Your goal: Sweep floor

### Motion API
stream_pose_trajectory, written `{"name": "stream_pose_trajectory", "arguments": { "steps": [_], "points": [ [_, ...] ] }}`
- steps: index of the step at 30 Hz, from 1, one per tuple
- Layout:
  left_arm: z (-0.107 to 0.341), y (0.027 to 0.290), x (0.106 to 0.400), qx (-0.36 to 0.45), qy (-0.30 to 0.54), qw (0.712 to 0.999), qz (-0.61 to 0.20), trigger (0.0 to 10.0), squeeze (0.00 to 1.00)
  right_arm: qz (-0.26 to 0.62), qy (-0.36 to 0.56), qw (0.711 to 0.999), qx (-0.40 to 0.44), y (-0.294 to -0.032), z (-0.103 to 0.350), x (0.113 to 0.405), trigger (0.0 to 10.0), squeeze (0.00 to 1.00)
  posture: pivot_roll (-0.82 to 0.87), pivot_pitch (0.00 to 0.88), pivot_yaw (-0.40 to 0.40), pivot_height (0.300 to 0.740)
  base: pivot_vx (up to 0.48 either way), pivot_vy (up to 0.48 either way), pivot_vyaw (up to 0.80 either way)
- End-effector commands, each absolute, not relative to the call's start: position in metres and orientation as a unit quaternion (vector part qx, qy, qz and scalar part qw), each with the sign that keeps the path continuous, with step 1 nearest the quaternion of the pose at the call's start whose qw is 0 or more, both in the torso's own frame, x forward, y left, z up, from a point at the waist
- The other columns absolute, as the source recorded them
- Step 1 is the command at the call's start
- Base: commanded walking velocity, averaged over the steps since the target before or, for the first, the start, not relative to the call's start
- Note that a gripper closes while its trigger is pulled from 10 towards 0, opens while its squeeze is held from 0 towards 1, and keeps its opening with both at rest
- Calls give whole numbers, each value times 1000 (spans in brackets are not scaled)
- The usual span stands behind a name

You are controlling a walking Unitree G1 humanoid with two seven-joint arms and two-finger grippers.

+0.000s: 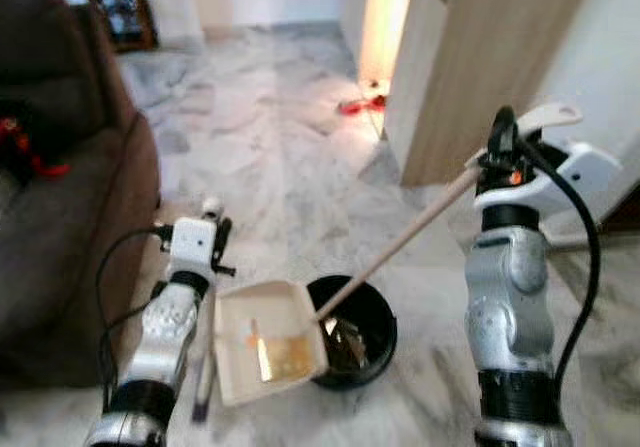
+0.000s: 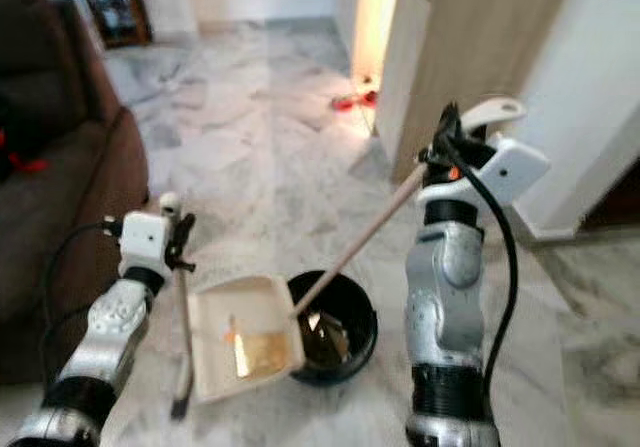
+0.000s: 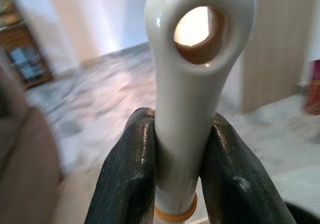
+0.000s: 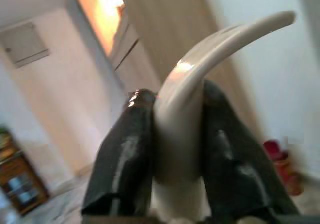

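1. Marble floor (image 1: 260,157), grey-veined, runs from a brown sofa (image 1: 60,197) on our left to a wooden cabinet (image 1: 480,57) on our right. A small red object (image 1: 360,105) lies far off by the cabinet's base.
2. Dustpan (image 1: 268,341): cream, between our arms, tilted up with its handle side against the rim of the bin. A yellowish patch shows inside it.
3. Bin (image 1: 355,332): black, round, on the floor just right of the dustpan, with scraps visible inside.
4. Left gripper (image 3: 180,169): both black fingers clamped on the broom's pale handle (image 3: 192,83), just below its hanging hole. The handle rises roughly upright left of the pan.
5. Right gripper (image 4: 175,154): fingers closed on the curved cream end of the dustpan's handle.
6. Dustpan handle: its long axis slants from our right gripper, held high, down and leftward to the dustpan's edge at the bin, where its low end sits.
7. Judgement: we take the step in hand to be emptying the pan. The bin lies right of the pan, so the tip should go rightward, led by our right arm. Our left arm need only keep the broom clear.
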State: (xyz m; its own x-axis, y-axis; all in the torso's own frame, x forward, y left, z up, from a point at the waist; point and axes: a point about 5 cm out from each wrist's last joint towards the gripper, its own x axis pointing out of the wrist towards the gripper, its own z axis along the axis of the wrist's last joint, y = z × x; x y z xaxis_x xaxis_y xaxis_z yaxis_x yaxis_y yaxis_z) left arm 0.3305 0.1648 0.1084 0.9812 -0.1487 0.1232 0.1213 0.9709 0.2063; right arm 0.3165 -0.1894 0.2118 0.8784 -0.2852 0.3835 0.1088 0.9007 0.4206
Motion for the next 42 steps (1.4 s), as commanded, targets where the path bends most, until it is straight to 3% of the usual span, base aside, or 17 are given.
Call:
{"name": "stream_pose_trajectory", "arguments": {
  "steps": [1, 23, 28, 38, 42],
  "points": [
    [121, 162, 333, 90, -98, 988, -72, 10000, 0, -81, -254, 941, 209, -180, 228, 316, 10000, 0, 124, 23, -11, 740, 255, 244, -488],
    [122, 161, 333, 89, -102, 988, -74, 10000, 0, -90, -295, 936, 170, -182, 245, 313, 10000, 0, 124, 24, -10, 740, 45, 0, 0],
    [122, 161, 333, 90, -101, 988, -73, 10000, 0, -89, -291, 937, 173, -182, 244, 314, 10000, 0, 123, 23, -10, 740, 0, 0, -781],
    [122, 162, 334, 89, -101, 988, -73, 10000, 0, -86, -293, 937, 171, -180, 245, 314, 10000, 0, 125, 18, -9, 740, 0, 0, 0],
    [122, 162, 334, 89, -101, 988, -72, 10000, 0, -84, -293, 937, 173, -180, 245, 314, 10000, 0, 127, 18, -9, 740, 120, 0, -759]
  ]
}}
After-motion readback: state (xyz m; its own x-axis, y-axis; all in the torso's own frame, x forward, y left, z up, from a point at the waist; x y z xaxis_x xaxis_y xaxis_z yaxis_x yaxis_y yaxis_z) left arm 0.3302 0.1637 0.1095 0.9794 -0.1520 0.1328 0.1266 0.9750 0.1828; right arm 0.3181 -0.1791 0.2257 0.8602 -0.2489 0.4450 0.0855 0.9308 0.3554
